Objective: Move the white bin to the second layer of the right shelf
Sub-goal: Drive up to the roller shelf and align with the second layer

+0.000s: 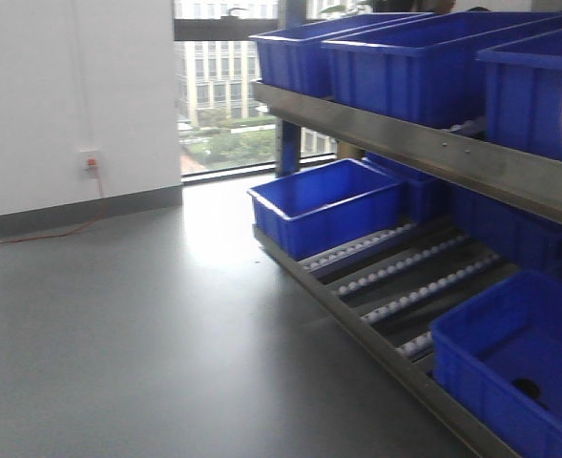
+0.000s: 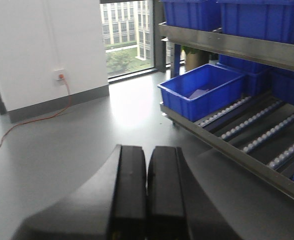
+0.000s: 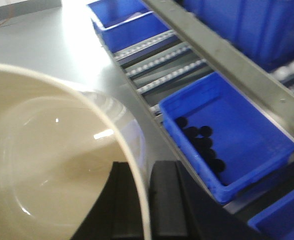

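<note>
Right gripper (image 3: 147,175) tight on white bin (image 3: 47,150) wall, R-wrist view, bin also at right edge of front view; left gripper (image 2: 147,152) closed, empty.

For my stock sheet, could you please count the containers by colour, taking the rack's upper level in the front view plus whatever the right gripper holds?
Blue rectangular plastic crates on the steel upper level: 3
Cream-white glossy plastic tub in the right gripper: 1
Total: 4
</note>
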Motion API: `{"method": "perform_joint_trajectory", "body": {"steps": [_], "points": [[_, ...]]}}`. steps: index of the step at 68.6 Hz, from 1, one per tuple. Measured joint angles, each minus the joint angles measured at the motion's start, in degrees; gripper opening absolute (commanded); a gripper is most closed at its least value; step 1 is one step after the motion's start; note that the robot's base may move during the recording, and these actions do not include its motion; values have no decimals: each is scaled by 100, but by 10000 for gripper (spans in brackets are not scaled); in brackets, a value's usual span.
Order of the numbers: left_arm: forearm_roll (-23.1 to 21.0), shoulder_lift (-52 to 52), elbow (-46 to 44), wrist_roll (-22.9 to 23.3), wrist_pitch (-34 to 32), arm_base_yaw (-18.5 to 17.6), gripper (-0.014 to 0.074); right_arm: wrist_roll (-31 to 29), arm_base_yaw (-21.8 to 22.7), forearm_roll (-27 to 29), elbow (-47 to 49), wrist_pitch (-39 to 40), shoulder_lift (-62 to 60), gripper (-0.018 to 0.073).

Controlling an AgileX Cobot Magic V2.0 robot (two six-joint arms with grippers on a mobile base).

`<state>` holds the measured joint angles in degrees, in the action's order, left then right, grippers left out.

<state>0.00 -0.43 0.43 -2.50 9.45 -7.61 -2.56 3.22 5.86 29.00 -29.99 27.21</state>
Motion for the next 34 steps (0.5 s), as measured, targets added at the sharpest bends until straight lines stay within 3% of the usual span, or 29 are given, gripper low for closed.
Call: {"method": "perform_joint_trajectory", "body": {"steps": [34], "points": [[0,0,0,0,0,0,85,0,0,0,0,0,0,60]]}}
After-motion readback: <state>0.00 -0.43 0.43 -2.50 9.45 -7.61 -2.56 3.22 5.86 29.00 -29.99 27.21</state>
